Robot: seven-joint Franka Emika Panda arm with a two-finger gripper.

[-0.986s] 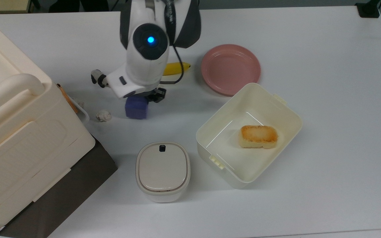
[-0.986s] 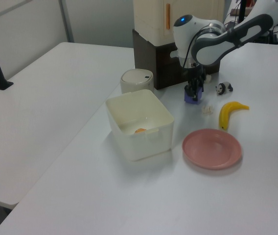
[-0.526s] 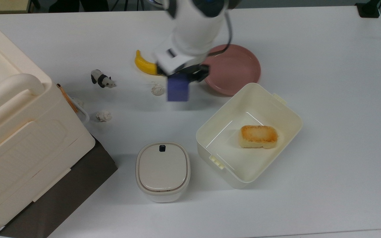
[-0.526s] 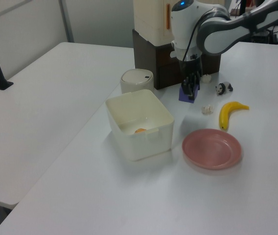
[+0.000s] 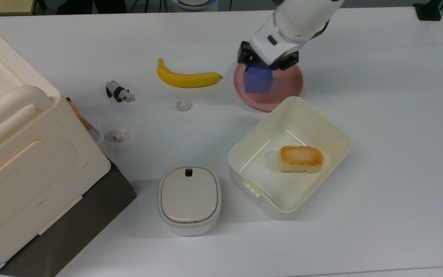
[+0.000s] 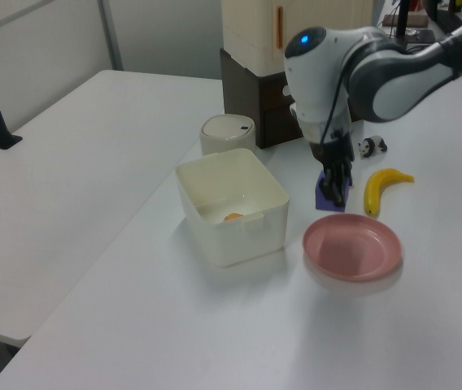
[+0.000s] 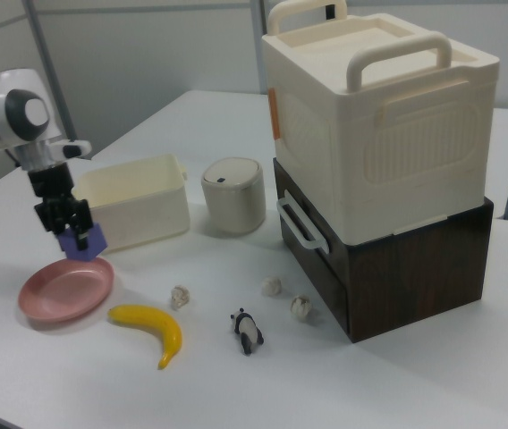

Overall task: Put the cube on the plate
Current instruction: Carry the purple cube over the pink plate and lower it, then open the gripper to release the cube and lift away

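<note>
Top view: a white table (image 5: 379, 115) seen from above; the robot's gripper (image 5: 264, 63) reaches in from the far edge, its fingers clamped on the cube (image 5: 258, 80), a blue-purple block; the cube hangs over the pink plate (image 5: 288, 82), towards the plate's side nearest the top view's left; whether it touches the plate cannot be told here. A banana (image 5: 188, 79) lies near the far edge, to the top view's left of the plate; a cream container (image 5: 333, 127) (holding a toasted bread block (image 5: 300, 158)) sits just beside the plate's near rim; a lidded round bin (image 5: 189, 198) stands towards the near edge; a large cream box (image 5: 17, 161) fills the table's corner at the top view's lower left; a small panda figure (image 5: 118, 92) stands between the banana and the box.

Left view: the gripper (image 6: 335, 180) points down, grasping the cube (image 6: 325, 195); the cube is held in the air above the plate's (image 6: 353, 248) far rim, clearly raised off it; the banana (image 6: 380, 188) lies beyond the plate.

Right view: the gripper (image 7: 66, 229) holds the cube (image 7: 87, 243) above the plate (image 7: 57, 295), with a gap of air between them; the container (image 7: 142, 201) stands just behind.
</note>
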